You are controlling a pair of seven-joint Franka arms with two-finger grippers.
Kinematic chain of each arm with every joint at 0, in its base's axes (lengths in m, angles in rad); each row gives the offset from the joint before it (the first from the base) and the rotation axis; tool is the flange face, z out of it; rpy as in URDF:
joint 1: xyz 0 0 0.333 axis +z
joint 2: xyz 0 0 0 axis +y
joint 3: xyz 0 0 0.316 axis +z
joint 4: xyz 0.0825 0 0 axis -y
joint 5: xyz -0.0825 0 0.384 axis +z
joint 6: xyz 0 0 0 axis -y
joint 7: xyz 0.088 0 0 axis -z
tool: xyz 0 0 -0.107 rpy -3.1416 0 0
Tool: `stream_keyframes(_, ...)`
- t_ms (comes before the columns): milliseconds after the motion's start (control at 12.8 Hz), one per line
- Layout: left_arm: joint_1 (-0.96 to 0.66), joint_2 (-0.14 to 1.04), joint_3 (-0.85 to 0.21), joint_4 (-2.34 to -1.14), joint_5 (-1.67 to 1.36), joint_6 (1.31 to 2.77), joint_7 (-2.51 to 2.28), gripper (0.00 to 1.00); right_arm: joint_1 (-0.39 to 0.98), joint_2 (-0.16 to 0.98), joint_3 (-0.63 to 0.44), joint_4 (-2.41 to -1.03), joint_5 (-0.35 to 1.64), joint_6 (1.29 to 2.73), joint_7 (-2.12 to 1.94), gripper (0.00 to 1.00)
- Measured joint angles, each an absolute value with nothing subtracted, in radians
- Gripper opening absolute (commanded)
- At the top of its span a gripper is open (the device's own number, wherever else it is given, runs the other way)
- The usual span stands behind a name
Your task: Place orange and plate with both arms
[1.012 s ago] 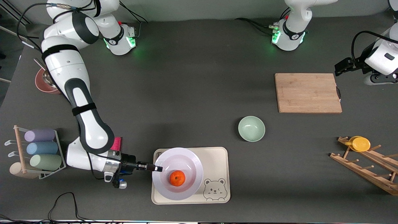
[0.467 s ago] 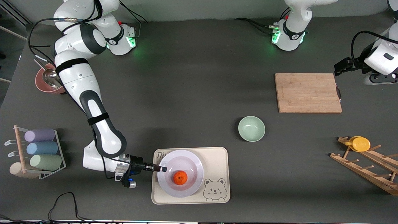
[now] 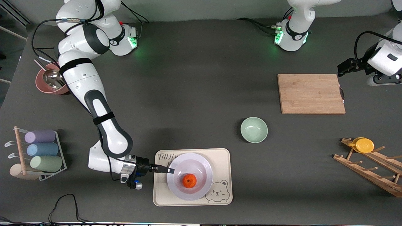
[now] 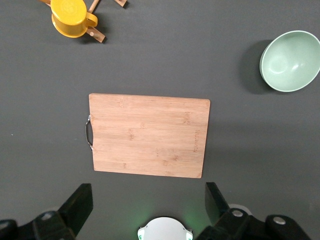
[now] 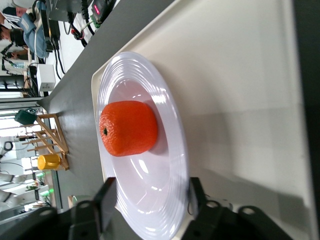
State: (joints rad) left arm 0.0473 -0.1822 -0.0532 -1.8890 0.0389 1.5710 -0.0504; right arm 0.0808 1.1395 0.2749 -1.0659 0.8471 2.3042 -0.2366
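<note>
In the front view, the right arm is reaching from its base down toward the camera's edge of the table, and the right gripper (image 3: 169,170) is sitting low at the rim of the round glossy white plate (image 3: 202,169). The plate is resting on the cream rectangular bear-printed tray (image 3: 220,157), and the small round bright orange fruit (image 3: 189,181) is lying in the plate's shallow centre. The pale green bowl (image 3: 254,129) is standing on the table farther from the camera than the tray, toward the left arm's end. The rectangular wooden cutting board (image 3: 311,93) is lying farther still. The left arm is waiting, with the left gripper (image 3: 344,67) hanging beside the board's handle end.

In the left wrist view, the left gripper (image 4: 147,202) is hovering with its jaws spread wide and nothing between them. Below it the cutting board (image 4: 149,135) is lying flat, the green bowl (image 4: 290,61) is standing apart from it, and a yellow cup (image 4: 72,17) is sitting on a wooden rack.

In the right wrist view, the right gripper (image 5: 151,197) is straddling the plate (image 5: 145,80) at its rim, its jaws standing apart on either side of the rim rather than pinching it. The orange (image 5: 128,128) is resting in the plate's centre, and the tray (image 5: 240,75) is lying beneath.
</note>
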Motion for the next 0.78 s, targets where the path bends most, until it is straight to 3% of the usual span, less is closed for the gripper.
stream_keyframes(311,0.047,-0.179,-0.053,-1.890,0.039,1.576,-0.050,1.00,0.081,1.120,0.279,-1.009,0.624,2.298,-0.134,1.00)
stream_keyframes(779,0.047,-0.183,-0.053,-1.873,0.051,1.577,-0.050,1.00,0.068,1.011,0.278,-0.937,0.301,2.071,-0.106,1.00)
